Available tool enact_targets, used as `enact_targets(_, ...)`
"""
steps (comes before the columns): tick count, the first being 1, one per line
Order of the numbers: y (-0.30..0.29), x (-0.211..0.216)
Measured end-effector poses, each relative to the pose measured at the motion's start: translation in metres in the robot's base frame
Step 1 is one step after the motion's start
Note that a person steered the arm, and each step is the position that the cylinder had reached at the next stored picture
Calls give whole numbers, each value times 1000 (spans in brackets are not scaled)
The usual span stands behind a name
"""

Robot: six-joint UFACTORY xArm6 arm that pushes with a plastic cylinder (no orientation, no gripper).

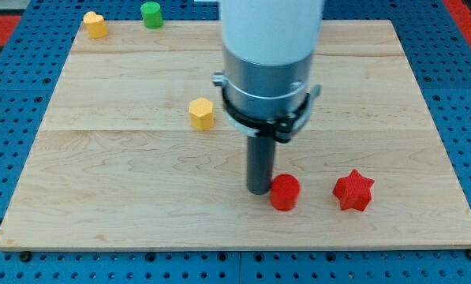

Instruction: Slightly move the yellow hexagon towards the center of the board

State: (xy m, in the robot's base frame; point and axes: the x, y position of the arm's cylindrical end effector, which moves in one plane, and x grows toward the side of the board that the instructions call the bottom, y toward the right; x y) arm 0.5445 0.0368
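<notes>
The yellow hexagon (202, 113) stands on the wooden board (125, 173), left of the board's middle. My tip (258, 190) rests on the board below and to the right of the hexagon, well apart from it. The tip touches or nearly touches the left side of a red cylinder (285, 192). The arm's wide white and grey body hangs over the middle of the board and hides the surface behind it.
A red star (353, 191) lies right of the red cylinder. A yellow heart-like block (95, 24) and a green cylinder (151, 14) sit at the board's top left edge. Blue pegboard (6, 102) surrounds the board.
</notes>
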Motion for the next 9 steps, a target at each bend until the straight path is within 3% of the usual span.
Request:
enact_targets(1,39,1)
enact_targets(2,-10,-9)
enact_targets(3,-51,-49)
enact_targets(5,-63,-157)
enact_targets(6,-89,-187)
enact_targets(7,-121,-188)
enact_targets(9,-82,-162)
